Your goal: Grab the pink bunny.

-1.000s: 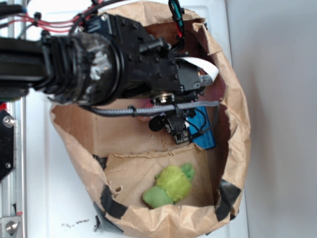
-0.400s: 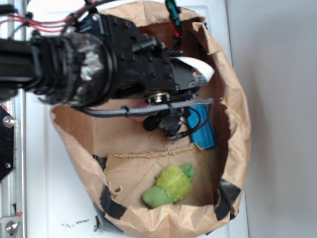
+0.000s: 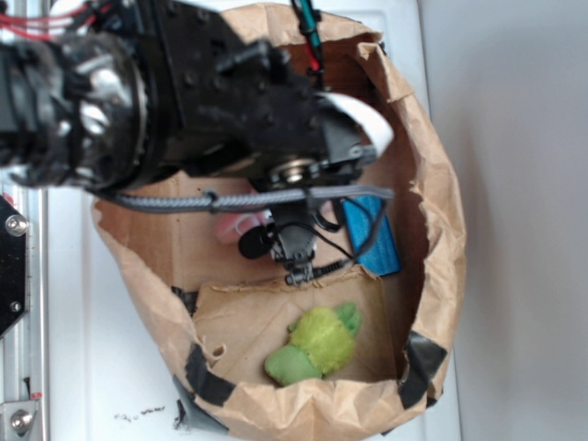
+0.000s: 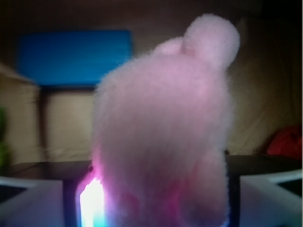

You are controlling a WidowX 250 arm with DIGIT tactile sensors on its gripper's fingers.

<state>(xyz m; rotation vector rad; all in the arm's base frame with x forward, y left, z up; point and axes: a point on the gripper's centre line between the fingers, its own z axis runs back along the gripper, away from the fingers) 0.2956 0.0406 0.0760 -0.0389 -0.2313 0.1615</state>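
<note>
I am reaching into the crumpled brown paper bag (image 3: 432,257), my black arm filling its far half. The fuzzy pink bunny (image 4: 163,127) is sitting right between my pale fingers (image 4: 31,201), soft and rounded, filling the wrist view; from outside only a pink scrap shows under my arm. I am probably pinching it, though the contact itself is hidden, so the grab looks nearly done. The blue block (image 3: 375,234) is lying to the right, the lime-green plush (image 3: 317,344) at the near end.

Paper bag walls (image 3: 439,230) hem the space; blue block (image 3: 378,234) and green plush (image 3: 317,344) crowd the floor
</note>
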